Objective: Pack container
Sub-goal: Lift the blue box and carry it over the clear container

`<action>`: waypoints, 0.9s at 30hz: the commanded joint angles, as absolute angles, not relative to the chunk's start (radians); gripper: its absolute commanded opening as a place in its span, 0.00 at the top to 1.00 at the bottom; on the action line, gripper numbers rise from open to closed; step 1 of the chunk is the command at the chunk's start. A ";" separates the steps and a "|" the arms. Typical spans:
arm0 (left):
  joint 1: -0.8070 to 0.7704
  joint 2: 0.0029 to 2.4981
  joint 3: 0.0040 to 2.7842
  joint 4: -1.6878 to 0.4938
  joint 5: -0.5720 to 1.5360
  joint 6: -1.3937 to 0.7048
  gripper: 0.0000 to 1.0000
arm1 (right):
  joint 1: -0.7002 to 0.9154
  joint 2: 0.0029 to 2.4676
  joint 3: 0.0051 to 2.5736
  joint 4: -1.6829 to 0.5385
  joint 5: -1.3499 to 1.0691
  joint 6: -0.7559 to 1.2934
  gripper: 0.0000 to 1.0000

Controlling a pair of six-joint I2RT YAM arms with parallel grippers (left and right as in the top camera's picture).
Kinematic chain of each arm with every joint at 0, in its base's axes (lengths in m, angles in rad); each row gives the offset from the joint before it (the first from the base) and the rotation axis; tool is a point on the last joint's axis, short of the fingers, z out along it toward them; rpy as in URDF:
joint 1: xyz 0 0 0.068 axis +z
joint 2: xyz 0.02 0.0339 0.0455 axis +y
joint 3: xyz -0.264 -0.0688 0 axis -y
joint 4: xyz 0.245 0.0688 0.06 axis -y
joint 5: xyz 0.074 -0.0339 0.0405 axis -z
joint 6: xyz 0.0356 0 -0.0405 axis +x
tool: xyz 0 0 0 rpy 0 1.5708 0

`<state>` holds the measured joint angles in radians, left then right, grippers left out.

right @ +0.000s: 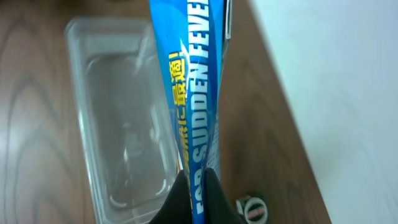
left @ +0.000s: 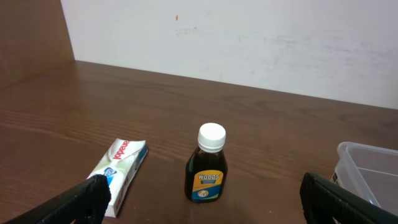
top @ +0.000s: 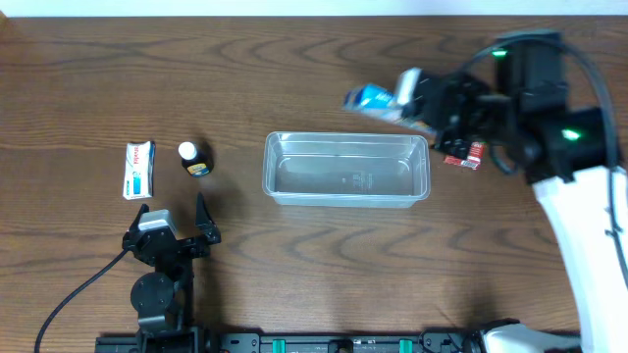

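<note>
The container (top: 346, 169) is a clear plastic bin lying empty at the table's middle; it also shows in the right wrist view (right: 112, 118) and at the left wrist view's right edge (left: 367, 171). My right gripper (top: 417, 98) (right: 198, 199) is shut on a blue packet (top: 373, 98) (right: 189, 87) with white lettering and holds it in the air just behind the container's far right corner. My left gripper (top: 182, 233) (left: 205, 202) is open and empty, low near the front. A small dark bottle (top: 193, 157) (left: 208, 165) with a white cap stands just ahead of it.
A white and blue medicine box (top: 139, 168) (left: 121, 171) lies left of the bottle. A small red packet (top: 467, 157) (right: 254, 208) lies right of the container under the right arm. A white wall runs along the far table edge.
</note>
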<state>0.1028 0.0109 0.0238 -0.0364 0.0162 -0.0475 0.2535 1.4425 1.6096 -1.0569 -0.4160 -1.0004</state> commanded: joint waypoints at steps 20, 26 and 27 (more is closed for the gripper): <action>0.104 0.006 0.004 -0.073 -0.004 -0.034 0.02 | 0.435 1.740 1.595 -1.053 -0.249 -1.002 0.99; 0.104 0.006 0.004 -0.073 -0.004 -0.034 0.02 | 0.478 1.740 1.545 -0.986 -0.128 -0.937 0.99; 0.104 0.006 0.004 -0.073 -0.004 -0.034 0.02 | 0.487 1.740 1.532 -0.979 -0.118 -0.935 0.99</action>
